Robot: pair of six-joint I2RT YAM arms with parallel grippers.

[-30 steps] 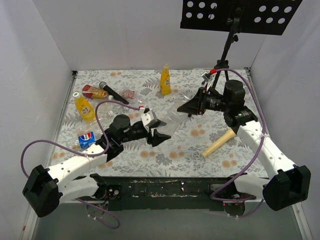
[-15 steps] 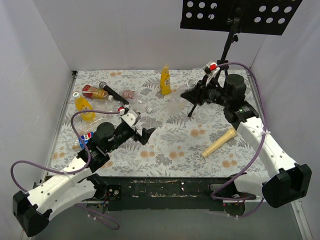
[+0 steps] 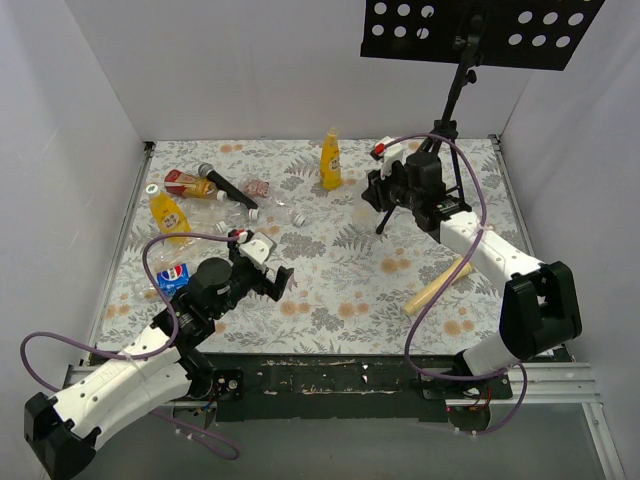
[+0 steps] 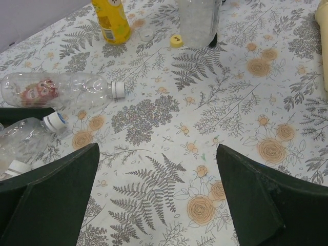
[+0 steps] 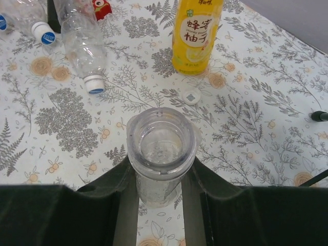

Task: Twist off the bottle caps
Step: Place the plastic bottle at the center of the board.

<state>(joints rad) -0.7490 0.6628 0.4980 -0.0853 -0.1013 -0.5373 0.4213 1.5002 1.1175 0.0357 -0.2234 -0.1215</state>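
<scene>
My right gripper (image 5: 160, 179) is clamped on a clear bottle (image 5: 161, 154), fingers pressed to both sides of it at the bottom middle of the right wrist view, and the neck points straight at the lens, open, with no cap on it; whether anything is inside I cannot tell. Just above it a white cap (image 5: 191, 97) lies loose on the floral cloth (image 5: 266, 102), and above that cap stands an orange-yellow bottle (image 5: 197, 33) with a yellow label, full of coloured liquid. At the upper left of that view 3 more clear bottles lie on their sides: one with a white cap (image 5: 83, 46), and towards the frame's edge two with blue-printed caps (image 5: 28, 18); all look empty. In the top view my right arm is folded in the upper middle, holding its bottle just beside the stand's feet. My left gripper (image 4: 154, 205) hangs wide open over bare cloth, holding nothing, dark fingers at the lower left and lower right of the left wrist view. At the top of that view a yellow cap (image 4: 176, 40) and a clear ring lie loose, just left of the gripped bottle's base. In the top view my left arm stretches across the lower left, gripper just right of a blue-labelled bottle (image 3: 173, 277).
</scene>
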